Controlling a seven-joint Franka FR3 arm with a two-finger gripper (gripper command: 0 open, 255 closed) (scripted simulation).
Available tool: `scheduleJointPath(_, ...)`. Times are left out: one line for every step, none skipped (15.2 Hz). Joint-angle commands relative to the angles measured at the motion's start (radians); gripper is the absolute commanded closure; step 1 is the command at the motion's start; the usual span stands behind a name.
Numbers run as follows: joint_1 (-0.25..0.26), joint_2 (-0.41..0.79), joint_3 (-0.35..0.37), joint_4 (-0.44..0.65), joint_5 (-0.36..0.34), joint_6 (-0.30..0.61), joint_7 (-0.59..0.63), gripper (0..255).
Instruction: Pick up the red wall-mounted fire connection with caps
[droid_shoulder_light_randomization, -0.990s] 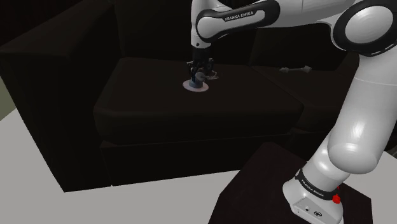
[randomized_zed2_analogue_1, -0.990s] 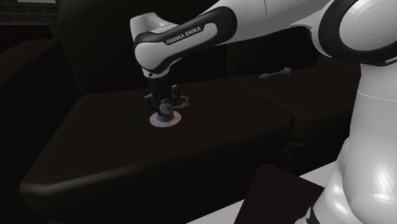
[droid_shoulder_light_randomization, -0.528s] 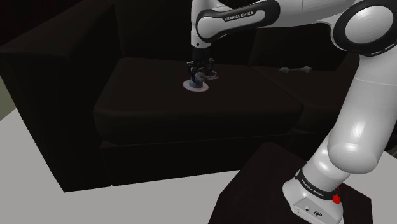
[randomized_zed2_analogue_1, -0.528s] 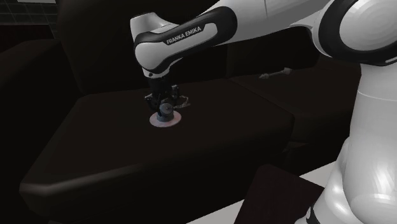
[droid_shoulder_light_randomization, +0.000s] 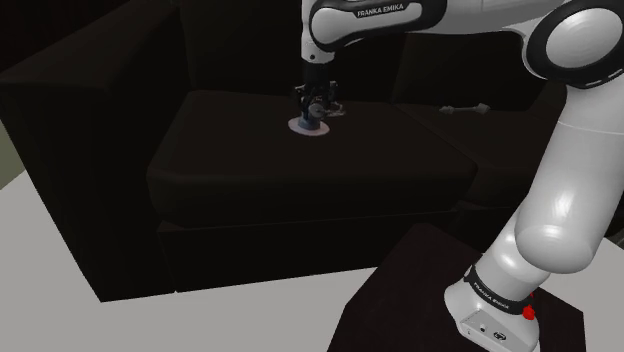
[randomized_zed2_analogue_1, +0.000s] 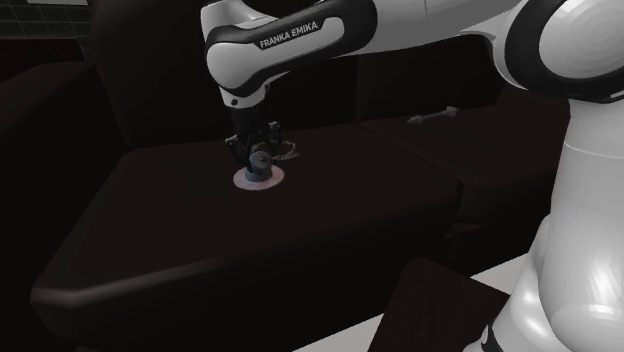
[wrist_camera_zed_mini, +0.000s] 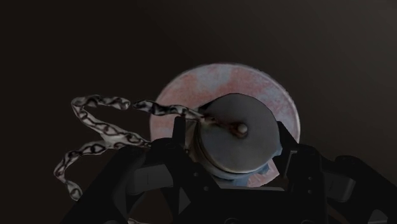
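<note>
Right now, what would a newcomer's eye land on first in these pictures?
First the white arm, bright against the dark sofa and reaching over its seat. Then the black gripper, shut on the grey cap of the fire connection, whose round plate is a faded red. A pale chain trails loose from the cap beside the gripper.

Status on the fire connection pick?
Black gripper shut on grey-capped fitting with faded red round flange. Grey chain trails loose beside it. Dark sofa seat beneath.
</note>
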Motion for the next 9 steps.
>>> scheduleJointPath(0.001,-0.001,0.000,0.024,0.001,-0.024,-0.003,255)
scheduleJointPath(0.001,-0.001,0.001,0.037,0.002,-0.038,-0.005,255)
scheduleJointPath(0.002,-0.001,0.001,0.050,0.002,-0.051,-0.007,255)
scheduleJointPath(0.002,-0.001,0.001,0.064,0.003,-0.064,-0.009,255)
scheduleJointPath(0.002,-0.001,0.001,0.078,0.003,-0.078,-0.011,255)
scheduleJointPath(0.003,0.000,0.001,0.092,0.003,-0.091,-0.013,255)
scheduleJointPath(0.004,0.001,0.002,0.107,0.003,-0.105,-0.015,255)
scheduleJointPath(0.004,0.002,0.002,0.122,0.003,-0.118,-0.017,255)
scheduleJointPath(0.004,0.002,0.002,0.124,0.004,-0.120,-0.017,255)
